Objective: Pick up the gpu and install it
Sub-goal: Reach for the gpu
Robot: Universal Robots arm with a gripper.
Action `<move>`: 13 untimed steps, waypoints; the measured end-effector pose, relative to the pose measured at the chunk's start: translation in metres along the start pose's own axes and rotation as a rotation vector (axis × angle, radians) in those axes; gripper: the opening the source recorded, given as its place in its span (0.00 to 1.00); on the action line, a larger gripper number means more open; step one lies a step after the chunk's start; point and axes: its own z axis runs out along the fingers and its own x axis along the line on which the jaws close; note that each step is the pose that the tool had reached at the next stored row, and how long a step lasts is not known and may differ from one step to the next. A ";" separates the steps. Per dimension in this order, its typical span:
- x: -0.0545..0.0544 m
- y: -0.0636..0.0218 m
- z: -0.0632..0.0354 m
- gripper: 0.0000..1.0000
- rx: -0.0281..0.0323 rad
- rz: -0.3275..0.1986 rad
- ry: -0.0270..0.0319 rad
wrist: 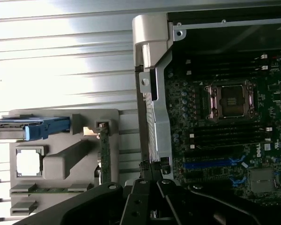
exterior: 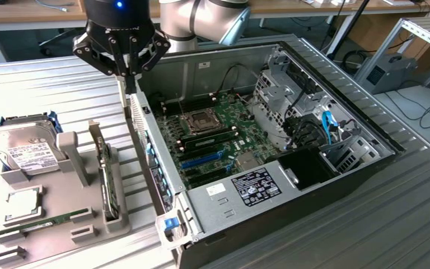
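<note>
The gpu point(exterior: 109, 180) stands on its edge in a slot of the grey holder point(exterior: 60, 238), its silver bracket at the far end; in the wrist view the gpu point(wrist: 104, 157) appears as a thin green strip. My gripper point(exterior: 129, 78) hangs shut and holds nothing. It is above the rear wall of the open computer case point(exterior: 149, 147), beyond the gpu's far end and apart from it. In the wrist view my gripper point(wrist: 152, 183) has its fingers pressed together over that wall. Blue expansion slots point(exterior: 204, 159) lie bare on the motherboard point(exterior: 223, 131).
The holder also carries a hard drive point(exterior: 22, 148) in a blue frame, a processor point(exterior: 22, 204) and a green memory stick point(exterior: 45, 222). Cables and drive cages point(exterior: 304, 120) fill the case's far side. Ribbed metal tabletop point(exterior: 51, 89) surrounds everything.
</note>
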 end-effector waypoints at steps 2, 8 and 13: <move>0.001 -0.0001 0.0000 0.11 0.0000 0.000 0.0000; 0.003 -0.0002 -0.0001 0.11 0.0000 0.000 0.0000; 0.004 -0.0003 -0.0001 0.11 0.0000 0.000 0.0000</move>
